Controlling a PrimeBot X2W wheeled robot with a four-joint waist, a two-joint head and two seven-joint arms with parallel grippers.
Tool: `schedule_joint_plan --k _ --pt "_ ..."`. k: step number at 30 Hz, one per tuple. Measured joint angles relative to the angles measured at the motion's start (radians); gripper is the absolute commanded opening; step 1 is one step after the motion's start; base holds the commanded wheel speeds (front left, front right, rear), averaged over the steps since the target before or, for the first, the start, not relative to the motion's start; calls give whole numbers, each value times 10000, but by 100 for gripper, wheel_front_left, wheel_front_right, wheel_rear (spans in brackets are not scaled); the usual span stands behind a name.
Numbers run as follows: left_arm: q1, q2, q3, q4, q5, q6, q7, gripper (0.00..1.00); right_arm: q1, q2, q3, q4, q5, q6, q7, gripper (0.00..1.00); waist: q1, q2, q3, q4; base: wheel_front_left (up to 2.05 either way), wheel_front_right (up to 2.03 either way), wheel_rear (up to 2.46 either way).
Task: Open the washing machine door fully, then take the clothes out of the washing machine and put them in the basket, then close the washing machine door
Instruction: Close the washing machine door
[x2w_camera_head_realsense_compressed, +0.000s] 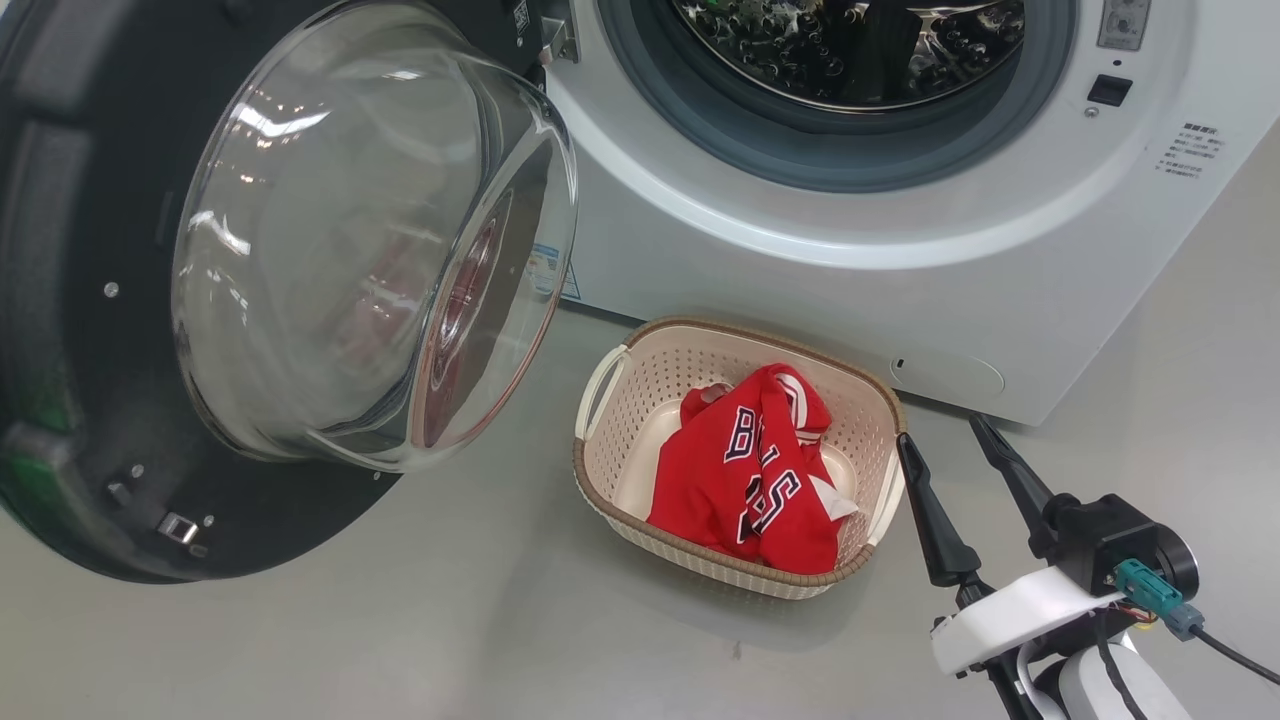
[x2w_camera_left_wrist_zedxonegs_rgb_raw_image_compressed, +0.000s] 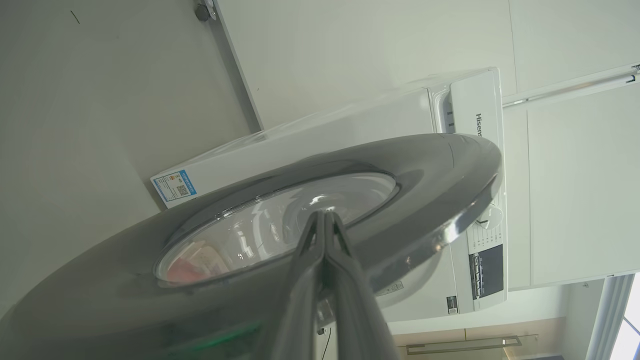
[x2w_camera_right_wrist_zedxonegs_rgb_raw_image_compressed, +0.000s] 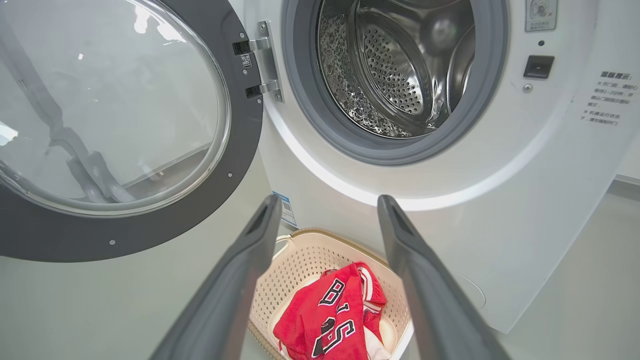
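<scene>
the clothes (x2w_camera_head_realsense_compressed: 750, 480), a bright red jersey with white trim and white-edged dark lettering, lie crumpled inside the basket (x2w_camera_head_realsense_compressed: 640, 390), heaped toward its right side and near rim. the basket is cream plastic with perforated sides, a brown woven-look rim and pale side handles. it stands on the floor (x2w_camera_head_realsense_compressed: 400, 620) just in front of the washing machine (x2w_camera_head_realsense_compressed: 800, 290), a white front-loader. inside the grey rubber ring, the drum (x2w_camera_right_wrist_zedxonegs_rgb_raw_image_compressed: 395, 75) shows bare, shiny perforated steel. the washing machine door (x2w_camera_head_realsense_compressed: 90, 350) is swung wide open to the left on its hinge, glossy black, its bulging clear glass bowl (x2w_camera_head_realsense_compressed: 330, 250) facing toward the basket. the right claw (x2w_camera_head_realsense_compressed: 941, 431) hangs just right of the basket, its two dark fingers spread well apart with nothing between them. the left claw (x2w_camera_left_wrist_zedxonegs_rgb_raw_image_compressed: 320, 215) has its fingers pressed together, tips at the door's outer face over the window; whether they touch it cannot be told.
</scene>
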Motion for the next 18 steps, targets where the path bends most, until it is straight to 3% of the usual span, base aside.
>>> schedule_joint_plan --k 18 --pt "736 -196 -579 -1271 -514 -384 1586 0 1 -48 -8 -46 0 -86 33 100 0 0 -77 89 0 0 0"
